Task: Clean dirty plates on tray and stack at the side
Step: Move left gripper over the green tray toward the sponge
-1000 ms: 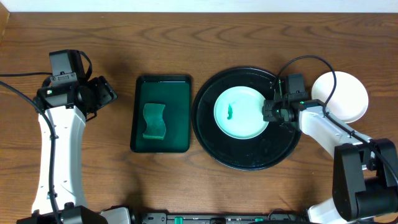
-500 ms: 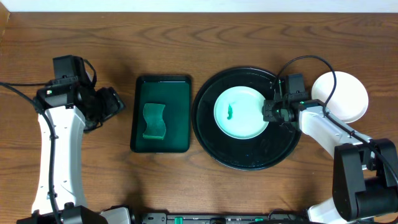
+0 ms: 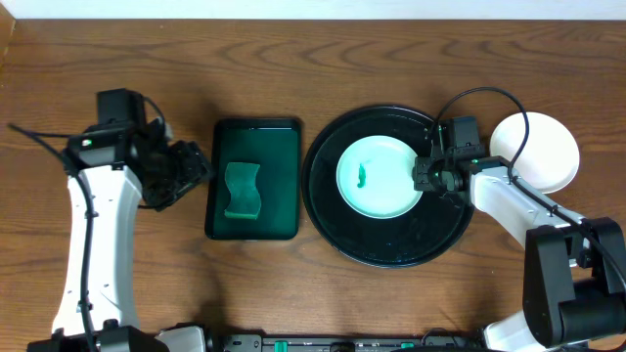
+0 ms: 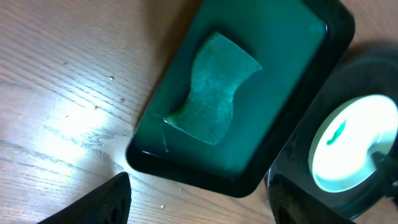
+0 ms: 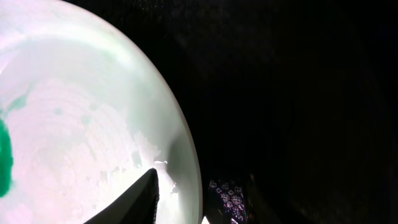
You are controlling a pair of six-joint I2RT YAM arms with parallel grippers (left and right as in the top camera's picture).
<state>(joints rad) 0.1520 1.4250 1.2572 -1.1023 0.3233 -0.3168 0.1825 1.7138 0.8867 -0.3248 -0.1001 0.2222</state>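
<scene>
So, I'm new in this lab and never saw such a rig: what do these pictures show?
Two robot arms work at a wooden table. One picture looks down from above; the other two come from cameras on each wrist. The left end effector, open and empty, hangs beside a green tray holding a sponge. The right end effector is at the rim of a smeared plate on the round black tray; its grip is unclear. Another white plate lies beside that tray.
</scene>
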